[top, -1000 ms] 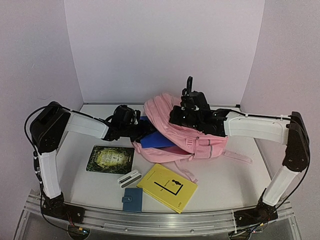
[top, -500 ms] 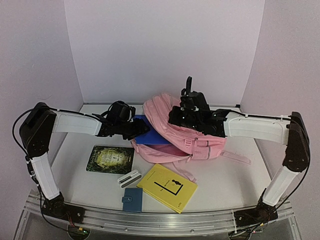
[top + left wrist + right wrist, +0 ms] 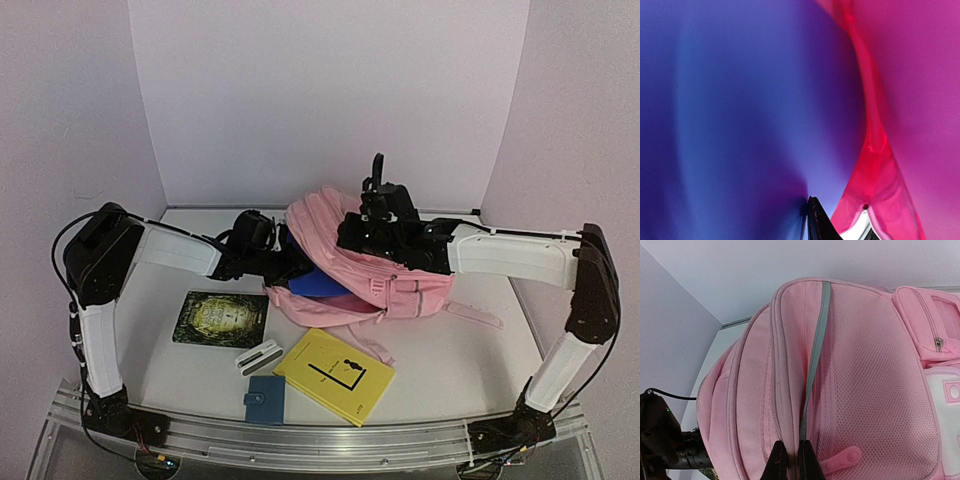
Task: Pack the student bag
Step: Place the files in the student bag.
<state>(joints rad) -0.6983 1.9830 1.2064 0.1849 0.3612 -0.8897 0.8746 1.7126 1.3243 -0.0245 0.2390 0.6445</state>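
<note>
Overhead, the student bag [image 3: 410, 275] lies mid-table with the blue book [image 3: 318, 284] half in its mouth by my left gripper [image 3: 285, 268]; the left wrist view is a blur, so I cannot tell its grip; the right wrist view shows my right gripper [image 3: 788, 462] pinched on the seam, which I'd hold high while pushing level.

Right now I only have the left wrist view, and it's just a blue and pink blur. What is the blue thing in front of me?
Observer: From above, it's a flat blue book, part way into the mouth of the student bag.
Operator: Is the other arm helping?
Observer: Yes, the right fingers are shut on a fold of the bag's fabric beside a grey strip.
Operator: What's not packed?
Observer: A green book, a yellow book, a small blue case and a white and grey item lie on the table, on the near side of the bag.
</note>
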